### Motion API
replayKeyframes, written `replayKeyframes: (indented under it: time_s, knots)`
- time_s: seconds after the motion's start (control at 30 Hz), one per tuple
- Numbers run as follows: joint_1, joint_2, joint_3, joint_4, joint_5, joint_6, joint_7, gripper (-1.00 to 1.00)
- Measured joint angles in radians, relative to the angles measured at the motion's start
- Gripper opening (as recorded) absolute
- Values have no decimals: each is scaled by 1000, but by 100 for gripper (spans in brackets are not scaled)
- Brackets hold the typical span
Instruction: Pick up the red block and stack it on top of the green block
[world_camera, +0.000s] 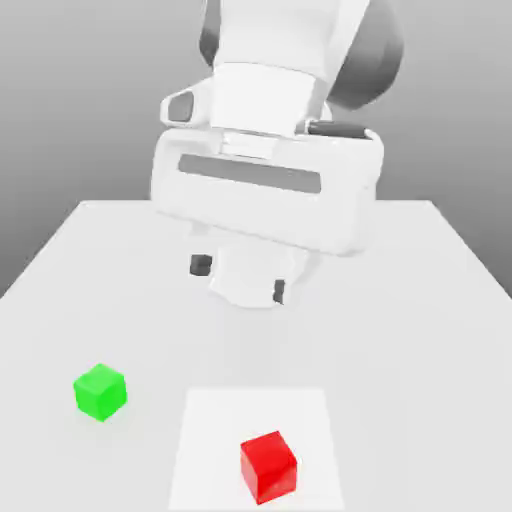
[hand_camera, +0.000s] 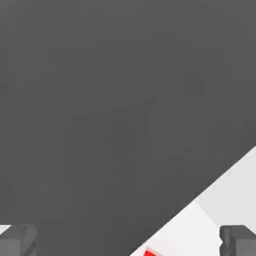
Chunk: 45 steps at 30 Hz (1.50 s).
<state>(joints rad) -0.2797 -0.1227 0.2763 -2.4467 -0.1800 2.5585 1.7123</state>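
- Hanging above the table (world_camera: 400, 340), the gripper (world_camera: 240, 278) holds nothing; its two fingers stand spread wide, with empty air between the dark tips.
- It tilts a little, the tip toward the exterior view's right sitting lower than the other.
- The arm (world_camera: 270, 60) comes down from above, behind both blocks as the exterior view looks at them.
- The red block (world_camera: 268, 467) rests on the white patch (world_camera: 220, 420), near its front edge, turned at an angle to the patch's sides.
- The green block (world_camera: 100, 392) sits on the table toward the exterior view's left, off the patch, a corner facing forward.
- Nothing is stacked: the blocks lie well apart, red nearer that camera than green, and the gripper touches neither.
- In the hand view, a sliver of red shows on the pale surface beside a broad dark grey area, between the two spread fingers.
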Motion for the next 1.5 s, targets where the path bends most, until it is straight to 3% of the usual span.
replayKeyframes:
  time_s: [0.33,0.47,0.5,0.73,0.9,1.2,1.43,1.47,1.5]
  knots:
    - [10,303,2,-70,40,142,336,0]
    - [58,443,-59,-53,-26,251,409,0]
    - [74,477,-80,-48,-46,279,425,-100]
    - [77,485,-83,-46,-50,287,428,-100]
    - [34,329,-24,-76,54,163,349,-100]
    - [-327,76,-218,-271,161,107,90,-100]
    - [-364,208,-246,-304,167,279,47,-100]
    - [-363,234,-246,-303,165,304,48,100]
    - [-363,234,-246,-303,165,304,48,100]
